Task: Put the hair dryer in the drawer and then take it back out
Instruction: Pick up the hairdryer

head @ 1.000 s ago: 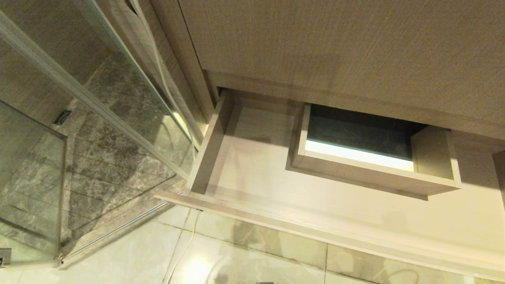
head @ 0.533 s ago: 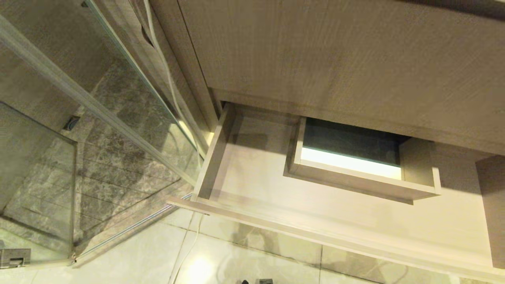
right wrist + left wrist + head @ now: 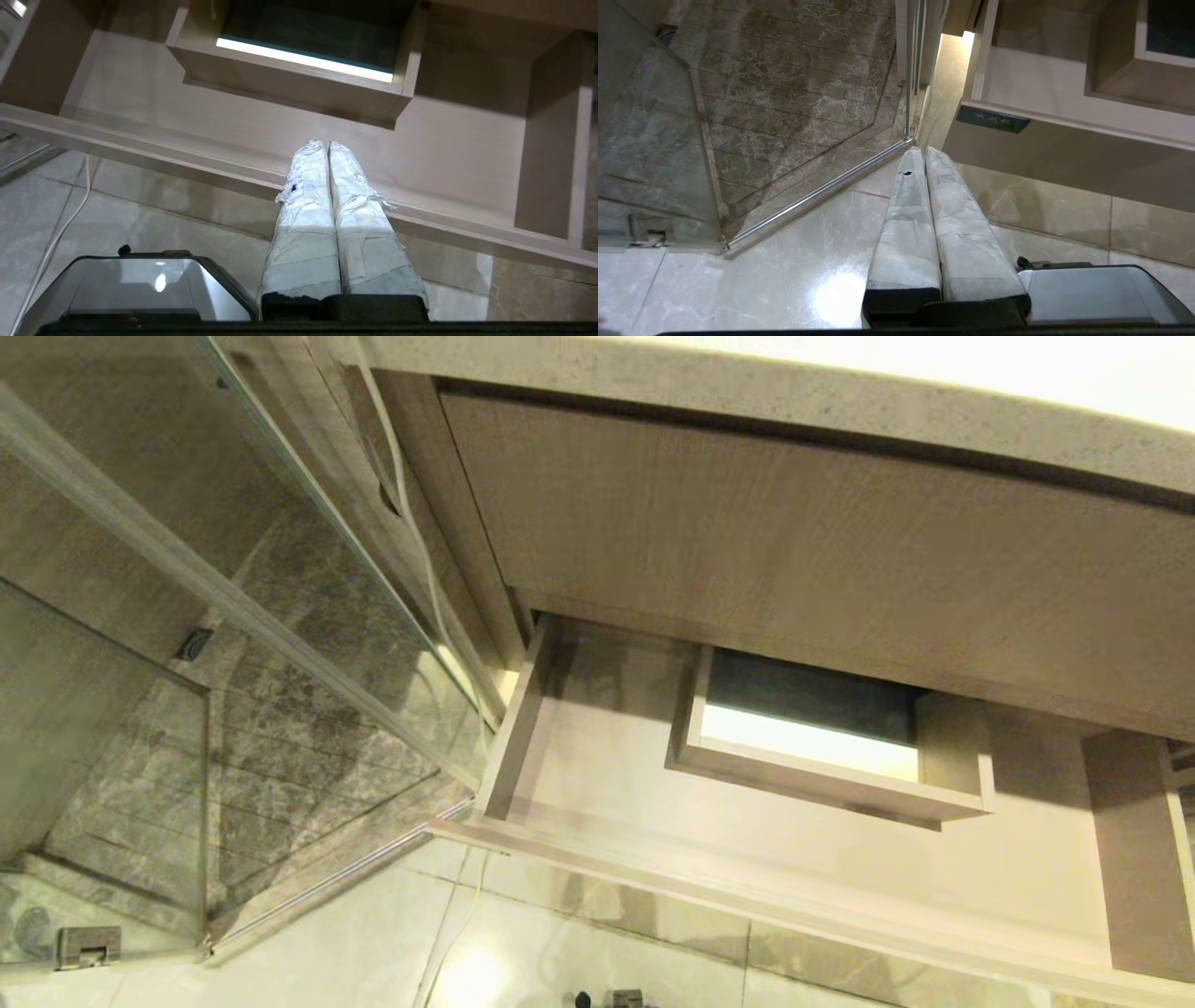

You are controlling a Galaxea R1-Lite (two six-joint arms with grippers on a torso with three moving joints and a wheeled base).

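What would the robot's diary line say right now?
drawer: open, no hair dryer seen | left gripper: shut, empty, over floor by drawer's front corner | right gripper: shut, empty, pointing into drawer

Warm dim light; glare spot on floor tile; bright strip inside drawer cutout; countertop overexposed; soft shadows, slight blur

**Glass and marble beside a wood vanity**

A glass shower screen encloses dark veined marble tiles with a floor drain. Pale glossy floor tiles reflect an overhead light. A speckled stone countertop caps the vanity's tall wood panel.
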